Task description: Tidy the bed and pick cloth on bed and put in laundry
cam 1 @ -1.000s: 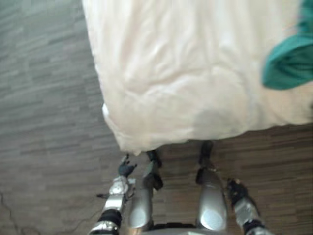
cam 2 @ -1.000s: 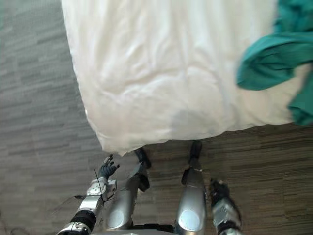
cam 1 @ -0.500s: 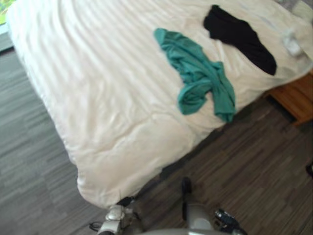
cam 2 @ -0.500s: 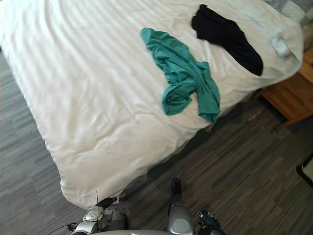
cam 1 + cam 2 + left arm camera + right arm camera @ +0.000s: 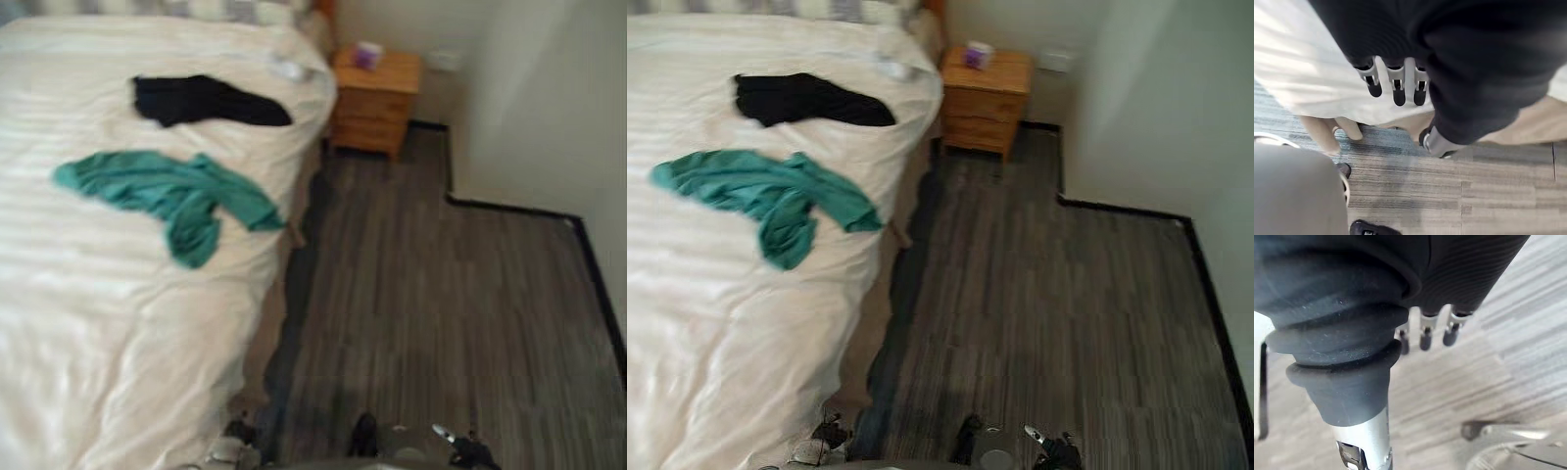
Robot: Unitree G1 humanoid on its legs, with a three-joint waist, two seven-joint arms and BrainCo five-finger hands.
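Observation:
A teal cloth [image 5: 167,196] lies crumpled on the white duvet of the bed [image 5: 118,333], close to its right edge. Farther up the bed a black cloth [image 5: 208,101] is spread flat, with a small white item [image 5: 290,69] beyond it. My left hand [image 5: 1396,84] hangs by the bed's near corner, fingers straight and holding nothing; it also shows low down in the right eye view [image 5: 819,446]. My right hand [image 5: 1425,334] hangs over the wooden floor with straight, empty fingers, and is seen at the bottom of the left eye view [image 5: 470,453]. Both hands are far from the cloths.
A wooden nightstand [image 5: 374,98] with a small purple item [image 5: 367,55] stands at the bed's far right corner. A pale wall [image 5: 529,108] with a dark skirting steps in on the right. Dark wooden floor [image 5: 431,313] runs between bed and wall.
The whole picture has swung: the camera moved from the bed's near corner to its right side, bringing the nightstand and wall into view. The cloths lie as before.

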